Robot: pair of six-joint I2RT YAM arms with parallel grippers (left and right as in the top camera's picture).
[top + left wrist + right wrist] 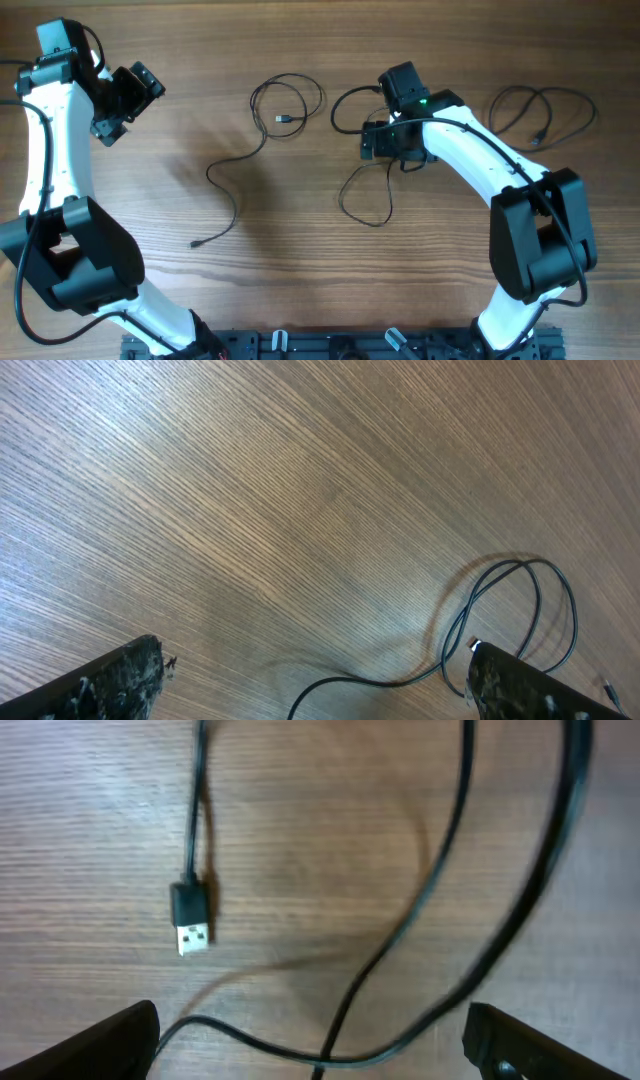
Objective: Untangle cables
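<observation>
From overhead, three black cables lie apart on the wooden table (300,290). The left cable (236,210) loops and trails toward the near edge. The middle cable (342,200) curls beneath the right gripper (385,142). The right cable (592,110) coils alone. The left gripper (122,103) hovers well away.

In the left wrist view, the left gripper (315,660) is spread wide and empty, with a cable loop (572,610) just beyond one finger.

In the right wrist view, the right gripper (310,1035) is spread, with strands of the middle cable (440,870) crossing between its fingers. One strand is blurred and possibly lifted. A USB plug (191,915) lies flat.
</observation>
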